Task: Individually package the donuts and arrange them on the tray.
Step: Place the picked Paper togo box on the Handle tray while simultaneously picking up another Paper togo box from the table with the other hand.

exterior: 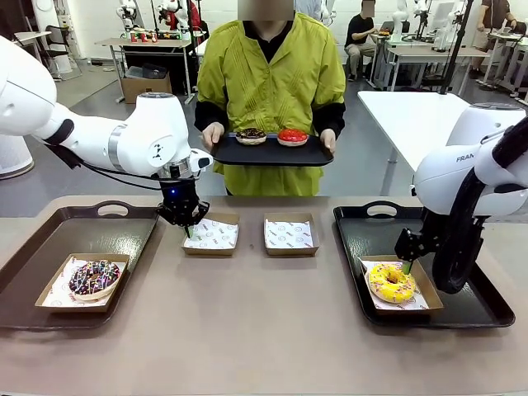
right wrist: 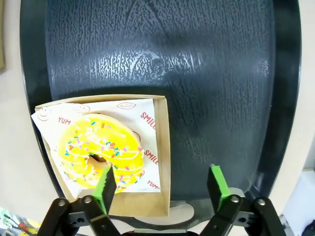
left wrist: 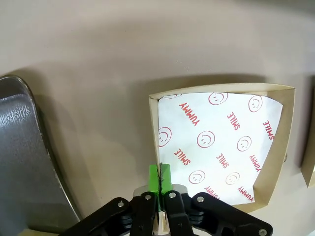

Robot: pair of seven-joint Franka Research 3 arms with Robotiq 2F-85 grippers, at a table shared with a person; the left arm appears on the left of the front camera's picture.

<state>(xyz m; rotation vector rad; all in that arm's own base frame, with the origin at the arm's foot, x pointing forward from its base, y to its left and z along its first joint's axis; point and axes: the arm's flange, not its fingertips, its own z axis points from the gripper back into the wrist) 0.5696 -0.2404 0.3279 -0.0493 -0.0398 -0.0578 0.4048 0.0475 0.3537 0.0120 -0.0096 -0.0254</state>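
On the right tray (exterior: 474, 307), a yellow sprinkled donut (exterior: 390, 282) (right wrist: 101, 151) lies in a paper box (right wrist: 163, 147). My right gripper (exterior: 406, 266) (right wrist: 161, 184) stands open just above that box's right wall, holding nothing. My left gripper (exterior: 186, 224) (left wrist: 159, 178) is shut on the side wall of an empty lined box (exterior: 210, 233) (left wrist: 216, 147) on the table. A chocolate sprinkled donut (exterior: 93, 277) lies boxed on the left tray (exterior: 25, 272). Across the table, a person holds a black tray (exterior: 272, 153) carrying a dark chocolate donut (exterior: 252, 134) and a red donut (exterior: 292, 135).
A second empty lined box (exterior: 290, 234) sits at the table's middle, just right of the one I hold. The left tray's rim (left wrist: 29, 162) lies close beside my left gripper. Bare table stretches along the front edge between the trays.
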